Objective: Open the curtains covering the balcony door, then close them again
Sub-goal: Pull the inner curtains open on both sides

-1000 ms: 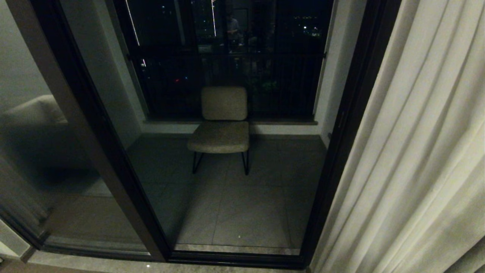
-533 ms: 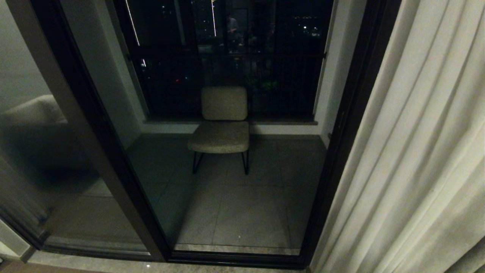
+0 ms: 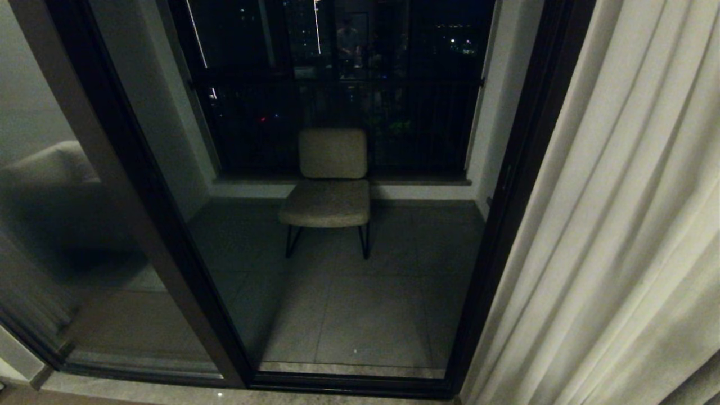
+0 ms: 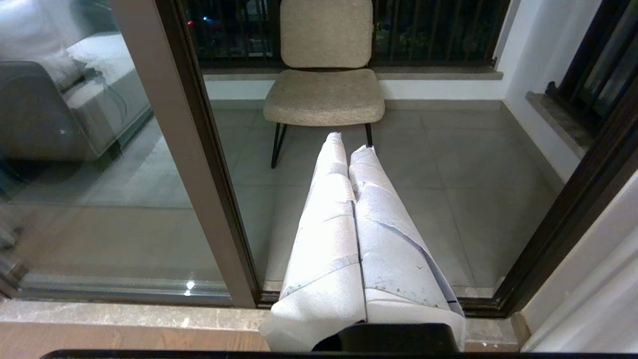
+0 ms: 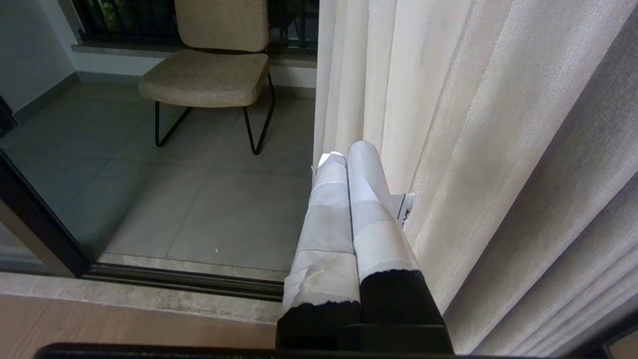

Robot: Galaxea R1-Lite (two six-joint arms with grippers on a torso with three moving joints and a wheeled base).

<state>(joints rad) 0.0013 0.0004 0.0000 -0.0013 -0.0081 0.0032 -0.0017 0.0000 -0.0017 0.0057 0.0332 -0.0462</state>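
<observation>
While the curtain [image 3: 613,225] hangs gathered at the right of the head view, the door [image 3: 509,185] stands uncovered across the middle and left. Its pleats fall from the upper right corner to the floor, and its inner edge runs down along the dark right frame post, just overlapping it. No second panel shows.

Between that post and the wide brown-black post [image 3: 140,197] on the left lies an open doorway, through which a tiled balcony floor [image 3: 360,315] and a chair [image 3: 332,185] are seen. The chair stands well back against the railing [image 3: 343,112], apart from the door's sill [image 3: 349,385]. Left of the wide post a glass pane reflects the room.

Neither arm is in the head view. In the left wrist view the left gripper [image 4: 353,142] points toward the opening, its two white-wrapped fingers [image 4: 329,239] pressed together along their length with nothing between them. It hangs in free space in front of the sill, well clear of the frame posts on either side.

In the right wrist view the right gripper [image 5: 346,152] is likewise closed and empty, its taped fingers [image 5: 369,214] side by side. It sits just beside the curtain's [image 5: 448,124] inner edge, with the folds close along one side; whether fabric touches it cannot be told. On its other side is open room down to the sill and wood floor [image 5: 124,324].
</observation>
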